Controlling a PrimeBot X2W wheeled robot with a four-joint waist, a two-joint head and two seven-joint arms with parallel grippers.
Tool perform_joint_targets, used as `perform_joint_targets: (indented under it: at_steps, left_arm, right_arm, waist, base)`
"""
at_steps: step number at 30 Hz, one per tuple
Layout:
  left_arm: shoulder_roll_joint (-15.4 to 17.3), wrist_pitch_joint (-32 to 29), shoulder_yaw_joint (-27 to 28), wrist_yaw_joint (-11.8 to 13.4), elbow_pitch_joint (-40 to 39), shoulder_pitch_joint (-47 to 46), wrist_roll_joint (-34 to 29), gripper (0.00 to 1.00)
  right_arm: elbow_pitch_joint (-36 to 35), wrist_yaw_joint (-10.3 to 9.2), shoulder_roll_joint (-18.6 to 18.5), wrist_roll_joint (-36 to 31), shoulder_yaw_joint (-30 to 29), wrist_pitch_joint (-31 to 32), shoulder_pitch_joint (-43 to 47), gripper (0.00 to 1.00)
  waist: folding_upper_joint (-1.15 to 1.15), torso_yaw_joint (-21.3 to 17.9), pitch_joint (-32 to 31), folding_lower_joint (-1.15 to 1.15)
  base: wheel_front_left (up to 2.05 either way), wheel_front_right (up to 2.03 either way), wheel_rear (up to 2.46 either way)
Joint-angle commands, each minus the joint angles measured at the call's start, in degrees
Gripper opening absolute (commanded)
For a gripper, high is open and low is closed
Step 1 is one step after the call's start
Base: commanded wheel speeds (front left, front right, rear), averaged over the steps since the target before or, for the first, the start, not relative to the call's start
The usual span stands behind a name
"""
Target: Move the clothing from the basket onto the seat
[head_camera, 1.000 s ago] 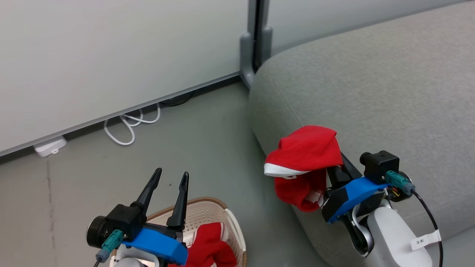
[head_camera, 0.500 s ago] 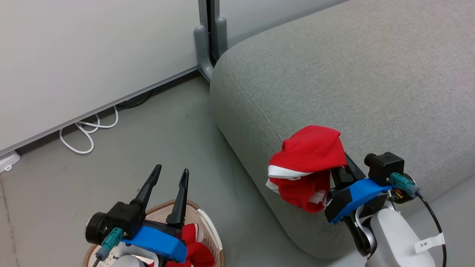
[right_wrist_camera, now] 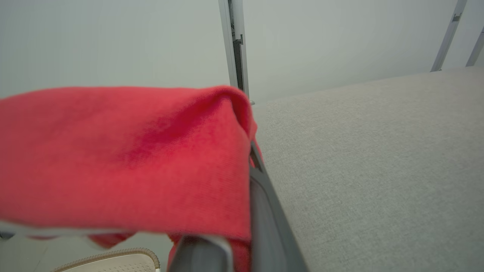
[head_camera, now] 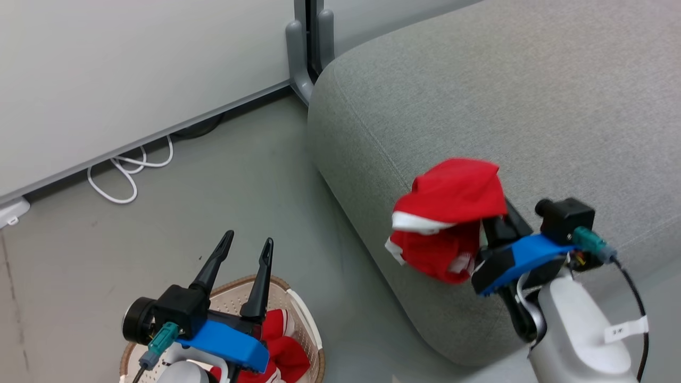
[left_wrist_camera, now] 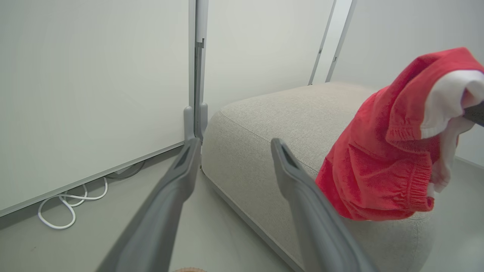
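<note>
My right gripper [head_camera: 504,214] is shut on a red garment with white trim [head_camera: 452,213], which drapes over its fingers above the front edge of the grey seat [head_camera: 505,96]. The right wrist view has the red garment [right_wrist_camera: 121,158] hanging across one dark finger [right_wrist_camera: 264,211], with the seat [right_wrist_camera: 378,158] beyond. My left gripper [head_camera: 249,237] stands open and empty above the basket [head_camera: 306,324], where a second red garment [head_camera: 284,354] lies. From the left wrist, the open left gripper [left_wrist_camera: 235,141] points at the seat [left_wrist_camera: 272,124], and the held garment [left_wrist_camera: 385,151] hangs at the right.
The seat's left end nearly meets a pale wall panel with a grey post [head_camera: 303,58]. A white cable [head_camera: 127,175] loops on the grey floor along the wall, beside a white block [head_camera: 10,213]. Open floor lies between basket and seat.
The head camera has swung, shifting the whole picture. My right gripper has moved the red garment a little further over the seat's edge. The left gripper stays open over the basket.
</note>
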State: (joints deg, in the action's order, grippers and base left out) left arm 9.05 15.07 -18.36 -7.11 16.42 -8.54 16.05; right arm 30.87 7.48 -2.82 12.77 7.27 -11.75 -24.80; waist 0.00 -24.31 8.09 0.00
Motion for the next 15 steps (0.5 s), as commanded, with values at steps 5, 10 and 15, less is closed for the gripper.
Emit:
perform_joint_targets:
  at_steps: [5,10,15]
  left_arm:
    - [0.8,0.2,0.2,-0.4,-1.1,-2.1,-0.6,1.0]
    - [1.2,0.2,-0.1,-0.4,-2.6,-4.2,-1.6,1.0]
    - [2.4,0.2,-0.6,-0.5,-4.6,-6.8,-2.6,1.0]
  right_arm:
    - [0.4,0.03,-0.1,-1.0,-4.0,-0.2,-5.8,0.0]
    - [1.3,0.03,-0.1,-5.4,-11.1,1.2,-14.2,0.0]
    - [1.7,0.03,-0.4,-10.5,-19.8,4.2,-24.5,0.0]
  waist:
    - [0.0,1.5,3.3,0.0]
    - [0.0,3.1,7.3,0.0]
    - [0.0,4.9,13.2,0.0]
  base:
    - [0.0,0.0,0.0]
    - [0.0,0.0,0.0]
    - [0.0,0.0,0.0]
